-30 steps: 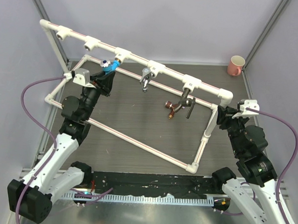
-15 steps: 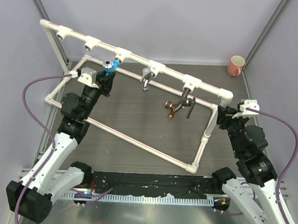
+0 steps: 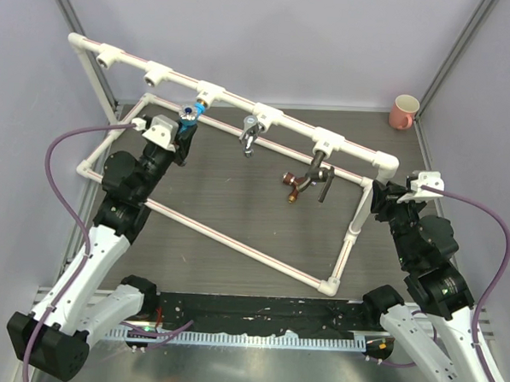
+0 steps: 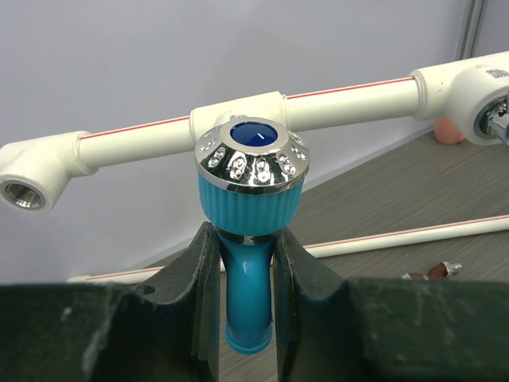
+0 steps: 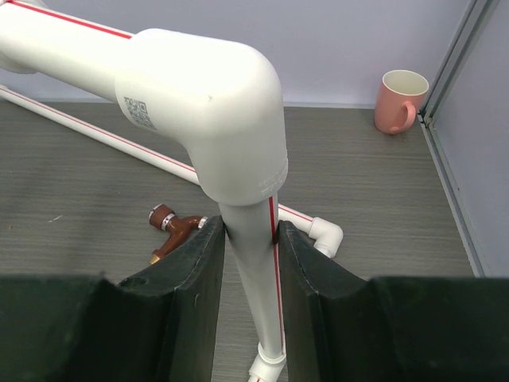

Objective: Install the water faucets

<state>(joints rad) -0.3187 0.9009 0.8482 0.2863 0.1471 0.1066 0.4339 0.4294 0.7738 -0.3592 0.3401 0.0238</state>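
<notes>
The bright blue-handled faucet [image 4: 251, 199] sits at a tee of the raised white pipe frame [image 3: 234, 100]; my left gripper [image 4: 246, 255] is shut on its blue spout, the chrome-rimmed knob facing the camera. In the top view this blue faucet [image 3: 189, 115] shows just under its tee, with the left gripper [image 3: 183, 134] below it. A shiny silver faucet [image 3: 250, 135] and a dark grey lever faucet [image 3: 322, 176] hang from their tees. The red-brown copper faucet [image 3: 291, 185] lies loose on the table. My right gripper [image 5: 250, 231] is shut on the frame's upright pipe [image 5: 254, 270] below the corner elbow.
A pink mug [image 3: 404, 111] stands at the back right corner. Two empty tee sockets [image 3: 108, 58] sit on the rail's left end. The frame's lower pipes [image 3: 235, 237] run across the dark table. Grey walls close in left, right and behind.
My left wrist has rotated while gripping the blue faucet, its camera housing swinging up and right toward the rail. The right arm has held still.
</notes>
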